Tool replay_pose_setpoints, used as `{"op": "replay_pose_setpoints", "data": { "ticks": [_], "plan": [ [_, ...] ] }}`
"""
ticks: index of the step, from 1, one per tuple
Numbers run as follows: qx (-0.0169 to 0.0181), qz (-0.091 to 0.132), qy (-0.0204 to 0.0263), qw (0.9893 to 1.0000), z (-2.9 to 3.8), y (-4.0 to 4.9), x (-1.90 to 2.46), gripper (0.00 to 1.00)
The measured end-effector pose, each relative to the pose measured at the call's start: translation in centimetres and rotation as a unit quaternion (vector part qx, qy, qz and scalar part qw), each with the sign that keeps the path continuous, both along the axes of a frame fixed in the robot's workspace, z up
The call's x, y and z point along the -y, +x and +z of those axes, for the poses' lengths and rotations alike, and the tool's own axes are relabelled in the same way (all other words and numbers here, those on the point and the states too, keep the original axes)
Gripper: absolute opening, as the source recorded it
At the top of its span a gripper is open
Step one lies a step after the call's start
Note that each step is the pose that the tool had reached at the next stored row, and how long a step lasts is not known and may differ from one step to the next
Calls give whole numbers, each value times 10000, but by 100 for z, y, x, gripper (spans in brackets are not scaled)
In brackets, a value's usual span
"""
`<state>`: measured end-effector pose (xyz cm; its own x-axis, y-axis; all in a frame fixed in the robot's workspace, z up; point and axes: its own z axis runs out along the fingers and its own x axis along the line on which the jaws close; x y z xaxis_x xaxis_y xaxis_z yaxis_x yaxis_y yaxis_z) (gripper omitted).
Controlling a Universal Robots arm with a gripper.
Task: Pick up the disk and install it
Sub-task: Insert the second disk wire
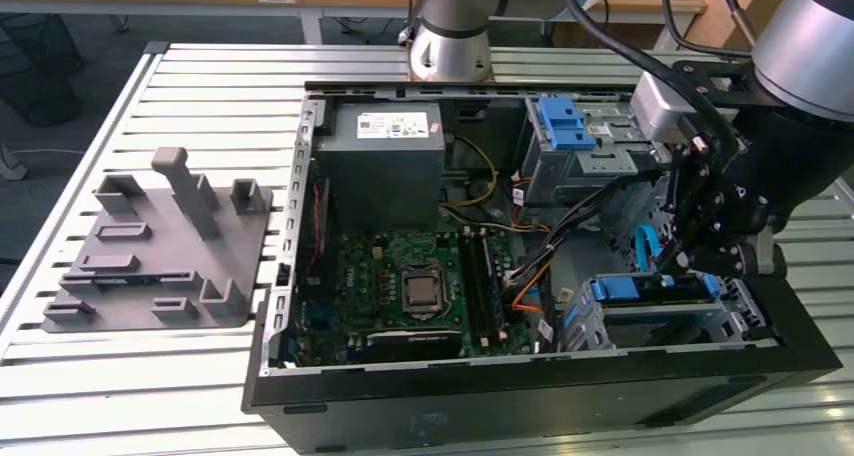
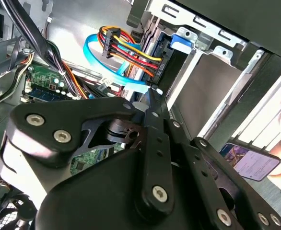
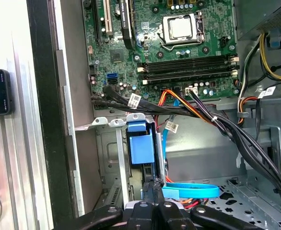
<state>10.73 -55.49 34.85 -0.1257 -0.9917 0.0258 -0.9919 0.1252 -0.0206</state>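
Seating the disk (image 1: 651, 288) squarely in its bay is judged to be the step in hand. In the exterior view the disk is found at about four o'clock in the open computer case (image 1: 287, 276). It is already lodged in the lower drive cage (image 1: 731, 321), with its blue carrier frame turned toward the motherboard (image 1: 414, 286) at nine o'clock from it. In the first wrist view the carrier's blue tab (image 3: 141, 143) is seen standing between the cage rails.

The gripper (image 1: 683, 264) is poised at the disk's twelve o'clock edge in the exterior view. In both wrist views its fingers (image 3: 153, 188) are drawn together into one narrow tip (image 2: 152, 98), with nothing held between them. The tip lies at the carrier's end, touching it or just beside it; which of the two cannot be told.

For a clean fit, the push should be kept in line with the rails, so that the carrier is not cocked and jammed. Care is also called for with the light-blue data cable (image 3: 191, 190) and the red-and-yellow power leads (image 2: 131, 48). Both are bunched right beside the tip and could be pinched against the cage.
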Motion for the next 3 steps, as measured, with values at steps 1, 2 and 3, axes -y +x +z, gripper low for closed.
{"op": "replay_pose_setpoints", "data": {
  "ticks": [1, 2, 3],
  "plan": [
    [0, 0, 0, 10000, 1, 0, 0, 11],
    [0, 0, 0, 10000, 1, 0, 0, 11],
    [0, 0, 0, 10000, 1, 0, 0, 11]
  ]
}}
